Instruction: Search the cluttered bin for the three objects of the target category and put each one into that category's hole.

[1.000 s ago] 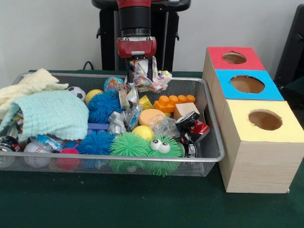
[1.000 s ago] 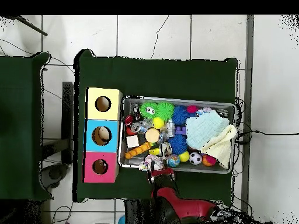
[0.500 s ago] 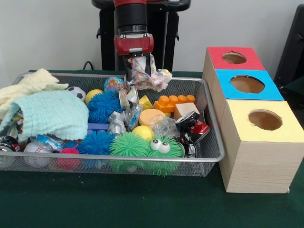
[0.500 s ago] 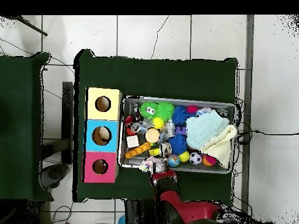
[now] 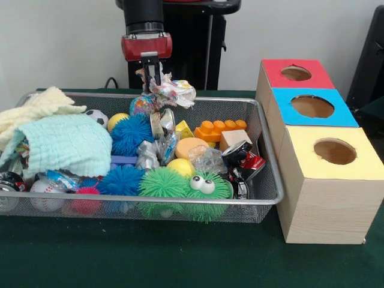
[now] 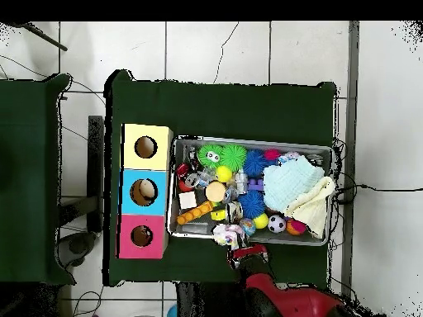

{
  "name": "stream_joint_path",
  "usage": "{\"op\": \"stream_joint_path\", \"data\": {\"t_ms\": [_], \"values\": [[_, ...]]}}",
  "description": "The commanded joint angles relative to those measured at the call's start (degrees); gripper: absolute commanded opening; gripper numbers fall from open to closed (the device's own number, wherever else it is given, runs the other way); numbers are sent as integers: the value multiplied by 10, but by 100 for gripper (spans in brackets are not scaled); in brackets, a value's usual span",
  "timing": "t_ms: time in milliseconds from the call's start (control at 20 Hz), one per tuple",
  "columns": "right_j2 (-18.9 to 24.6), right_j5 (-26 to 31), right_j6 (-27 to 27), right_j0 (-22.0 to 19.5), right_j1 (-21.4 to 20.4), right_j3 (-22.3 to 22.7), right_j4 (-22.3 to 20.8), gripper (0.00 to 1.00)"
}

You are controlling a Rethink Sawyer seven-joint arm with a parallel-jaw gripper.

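Note:
My gripper [image 5: 151, 71] hangs above the bin's back rim, shut on a crumpled, multicoloured printed wrapper [image 5: 173, 91] that dangles clear of the pile. From above, the gripper [image 6: 242, 250] and the wrapper [image 6: 225, 235] sit at the bin's bottom edge. The wire mesh bin [image 5: 150, 200] holds fuzzy green, blue and pink balls, small sport balls, an orange brick [image 5: 219, 129], a wooden cube [image 5: 234, 138], foil packets and crushed drink cans. To its right stand three boxes with round holes: red [image 5: 296, 73], blue [image 5: 312, 107] and yellow [image 5: 335, 151].
A mint cloth [image 5: 69, 144] and a cream cloth [image 5: 36, 108] cover the bin's left end. In the overhead view the boxes [image 6: 144, 191] line up against the bin's [image 6: 248, 141] left side. Dark green cloth covers the table [image 5: 180, 258].
The gripper has risen and shifted left in the front view, away from the boxes, carrying the wrapper with it. The bin's contents have not moved.

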Motion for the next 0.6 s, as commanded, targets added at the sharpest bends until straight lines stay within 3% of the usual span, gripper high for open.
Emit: {"op": "stream_joint_path", "data": {"t_ms": [50, 250, 500, 550, 600], "values": [[142, 95, 114, -57, -53, -3, -25, 0], [217, 156, 98, -115, -84, 18, -10, 0], [276, 211, 70, -158, -102, 29, 19, 0], [281, 217, 65, -162, -104, 29, 23, 100], [286, 224, 62, -167, -106, 29, 25, 100]]}}
